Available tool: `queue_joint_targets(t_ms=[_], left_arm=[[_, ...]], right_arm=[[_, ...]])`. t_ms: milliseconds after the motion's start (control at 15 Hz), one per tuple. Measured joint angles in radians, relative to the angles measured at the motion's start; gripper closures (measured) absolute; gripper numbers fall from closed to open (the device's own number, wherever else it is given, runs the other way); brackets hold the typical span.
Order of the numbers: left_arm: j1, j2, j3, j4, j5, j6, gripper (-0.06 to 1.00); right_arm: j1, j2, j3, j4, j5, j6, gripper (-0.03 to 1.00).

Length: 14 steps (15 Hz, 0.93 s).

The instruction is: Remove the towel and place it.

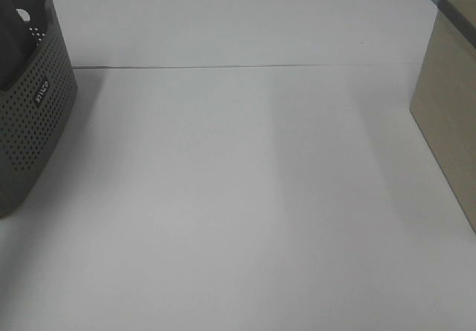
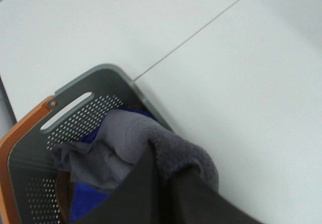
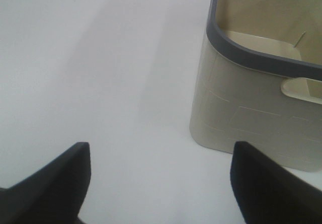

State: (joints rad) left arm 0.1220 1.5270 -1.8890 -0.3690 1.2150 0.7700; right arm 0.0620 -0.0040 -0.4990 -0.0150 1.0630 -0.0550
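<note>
**Mia:** Is the towel out yet?

**Ben:** Not yet. The towel (image 2: 146, 141) is being lifted out of the grey basket (image 2: 80, 118) with the little holes, hanging down in soft folds. The basket stands at the left edge of the white surface (image 1: 238, 197).

**Mia:** Is anyone holding it?

**Ben:** Yes. The left pincer (image 2: 160, 159) is pressed together on a fat fold of the towel. I think the grab is done.

**Mia:** So what is left to do?

**Ben:** Most of it. The towel has to be lifted the rest of the way out of the basket and then put down somewhere. None of it lies on the surface.

**Mia:** What else is in the basket?

**Ben:** A blue cloth (image 2: 85, 199). It lies under the towel. It could come up too if it clings.

**Mia:** And the other arm?

**Ben:** The right pincer (image 3: 161, 153) is spread wide and pinches nothing. It hangs over the bare surface, near a tan bin (image 3: 236, 113) with a dark rim.

**Mia:** What is in the tan bin?

**Ben:** Nothing in the part I can see. The rest of it is out of the picture, so I can't tell. It stands at the right edge, well apart from the basket.

**Mia:** Does the towel go in there?

**Ben:** Maybe. I can only guess.
</note>
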Motion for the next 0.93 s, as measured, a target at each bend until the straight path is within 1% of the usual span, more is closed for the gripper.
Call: queue_joint_targets(t_ms=[67, 200, 267, 333, 400, 533, 600, 667, 733, 800, 867, 933], left_arm=[[-0.001, -0.016, 0.000, -0.021, 0.000, 0.000, 0.94], [-0.001, -0.067, 0.000, -0.106, 0.000, 0.000, 0.94], [-0.030, -0.115, 0.000, -0.207, 0.001, 0.000, 0.94], [-0.081, -0.131, 0.000, -0.237, 0.001, 0.006, 0.94], [-0.146, -0.138, 0.000, -0.247, 0.001, 0.013, 0.94], [-0.314, -0.133, 0.000, -0.239, -0.015, 0.017, 0.94], [-0.358, -0.127, 0.000, -0.228, -0.034, 0.019, 0.94], [-0.435, -0.109, 0.000, -0.195, -0.083, 0.019, 0.94], [-0.504, -0.082, -0.001, -0.138, -0.133, 0.015, 0.94], [-0.565, -0.044, -0.003, -0.060, -0.182, -0.010, 0.94], [-0.628, 0.008, -0.004, 0.047, -0.229, -0.058, 0.94], [-0.673, 0.066, -0.004, 0.167, -0.262, -0.112, 0.94]], right_arm=[[0.000, 0.000, 0.000, 0.000, 0.000, 0.000, 0.22], [0.000, 0.000, 0.000, 0.000, 0.000, 0.000, 0.22], [0.000, 0.000, 0.000, 0.000, 0.000, 0.000, 0.22], [0.000, 0.000, 0.000, 0.000, 0.000, 0.000, 0.22], [0.000, 0.000, 0.000, 0.000, 0.000, 0.000, 0.22], [0.000, 0.034, -0.004, 0.003, -0.007, 0.000, 0.22], [0.000, 0.054, -0.008, 0.006, -0.010, -0.002, 0.22], [0.000, 0.095, -0.014, 0.020, -0.026, -0.008, 0.22], [0.000, 0.146, -0.021, 0.050, -0.045, -0.023, 0.22], [0.000, 0.193, -0.023, 0.081, -0.088, -0.033, 0.22], [0.000, 0.248, -0.023, 0.116, -0.133, -0.054, 0.22], [0.000, 0.298, -0.023, 0.145, -0.175, -0.080, 0.22]])
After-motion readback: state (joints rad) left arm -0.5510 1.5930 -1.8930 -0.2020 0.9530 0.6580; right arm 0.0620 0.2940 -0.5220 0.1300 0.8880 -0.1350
